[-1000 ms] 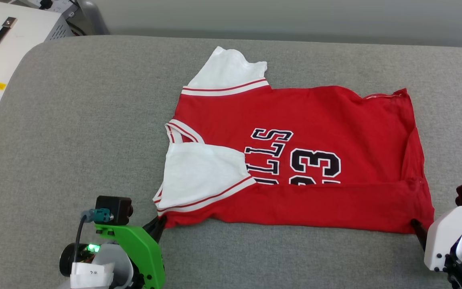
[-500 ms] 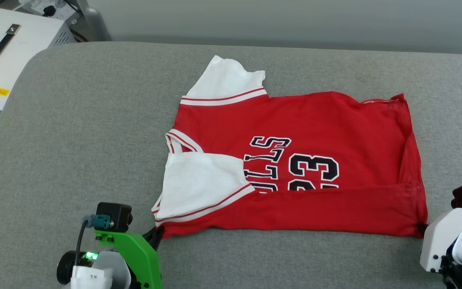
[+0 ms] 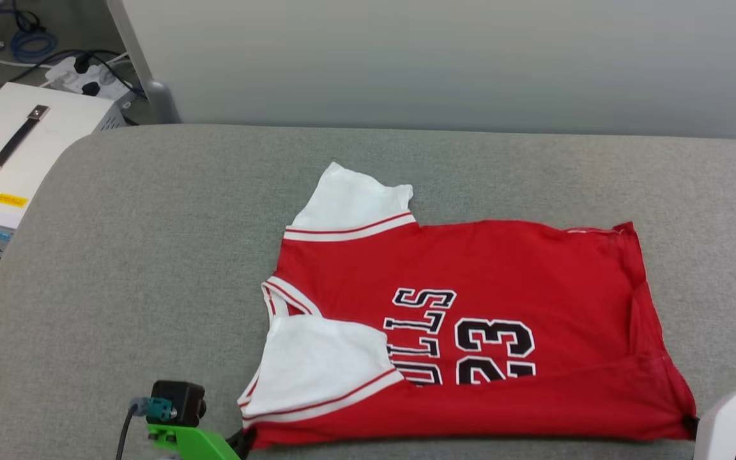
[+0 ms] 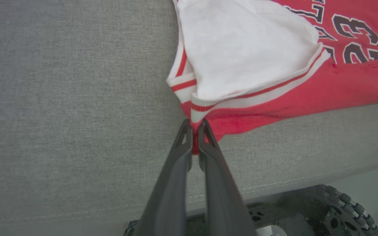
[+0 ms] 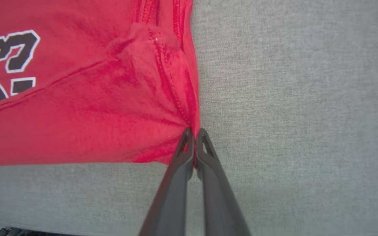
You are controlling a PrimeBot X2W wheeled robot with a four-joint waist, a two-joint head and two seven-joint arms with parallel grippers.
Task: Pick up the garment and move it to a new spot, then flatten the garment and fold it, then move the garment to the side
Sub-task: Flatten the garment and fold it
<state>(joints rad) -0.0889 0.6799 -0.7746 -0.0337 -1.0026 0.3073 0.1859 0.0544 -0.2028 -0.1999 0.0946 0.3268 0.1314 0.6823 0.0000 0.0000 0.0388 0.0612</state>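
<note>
My left gripper [image 4: 194, 126] is clamped on the jersey [image 3: 470, 268] at its near-left corner, under the white sleeve [image 4: 241, 49]. Jersey lies mid grey cushion [image 3: 151, 255], near edge folded over. Right gripper [image 5: 194, 132] pinches the near-right hem corner. Lift both level, edge taut.

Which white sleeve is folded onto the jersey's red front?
The white sleeve nearest the left gripper: it overlaps the lettering on the red jersey, while the far sleeve lies on the grey surface.
</note>
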